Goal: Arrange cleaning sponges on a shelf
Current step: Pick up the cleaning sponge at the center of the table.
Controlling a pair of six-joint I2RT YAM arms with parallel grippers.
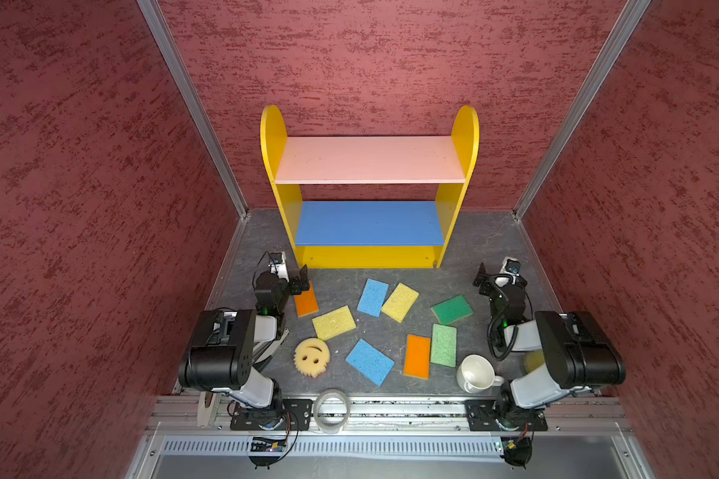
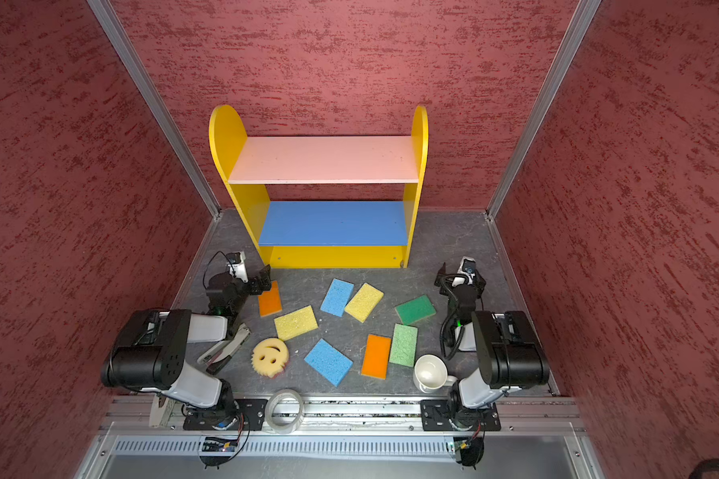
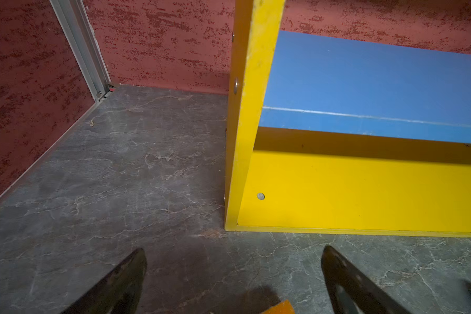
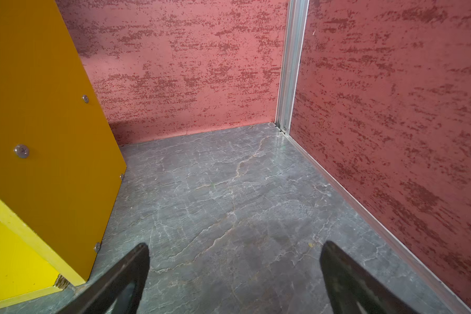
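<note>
Sponges (image 1: 369, 361): lying scattered before shelf (image 1: 369, 224).
Left gripper (image 3: 234, 248): gaping wide, gripping nothing.
Right gripper (image 4: 236, 244): likewise gaping, empty.

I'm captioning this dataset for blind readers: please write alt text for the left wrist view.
The left gripper, open and empty, hovers over a grey marbled table before the yellow shelf, whose blue middle board is bare. An orange sponge corner shows near the gripper; red walls stand behind.

Sponges (image 1: 372, 297) on the table (image 1: 488, 242), all before the shelf (image 1: 369, 224)
</note>
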